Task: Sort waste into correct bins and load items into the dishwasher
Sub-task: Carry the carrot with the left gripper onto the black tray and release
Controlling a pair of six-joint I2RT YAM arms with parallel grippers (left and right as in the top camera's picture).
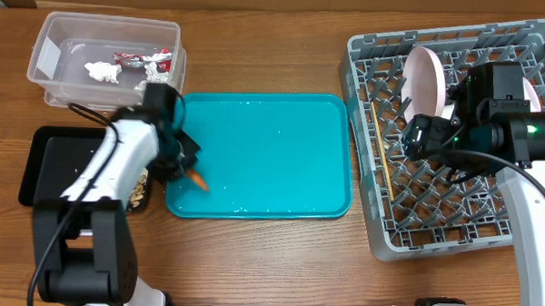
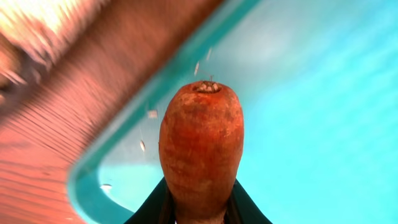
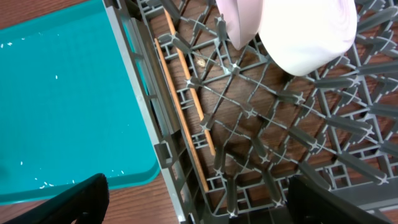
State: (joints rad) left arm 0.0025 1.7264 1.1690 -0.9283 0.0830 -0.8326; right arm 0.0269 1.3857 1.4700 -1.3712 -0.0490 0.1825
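My left gripper (image 1: pixel 188 173) is shut on the small orange carrot (image 1: pixel 197 180) over the front left corner of the teal tray (image 1: pixel 273 126). In the left wrist view the carrot (image 2: pixel 201 149) stands between my two black fingers (image 2: pixel 200 208). The clear tub (image 1: pixel 54 32) at the back left holds the red-and-silver wrapper (image 1: pixel 141 58) and white tissue (image 1: pixel 103 72). The black tray (image 1: pixel 40 168) is at the left. My right gripper (image 1: pixel 417 140) is open and empty over the grey dish rack (image 1: pixel 379 234). The rack holds a pink-backed plate (image 1: pixel 426 78), a bowl (image 3: pixel 311 31) and chopsticks (image 3: pixel 186 118).
Rice grains lie scattered on the teal tray (image 3: pixel 56 78) and at the black tray's right edge (image 1: pixel 144 189). Bare wooden table (image 1: pixel 269 262) runs along the front. The rack's wall (image 3: pixel 155 149) stands between the teal tray and the rack floor.
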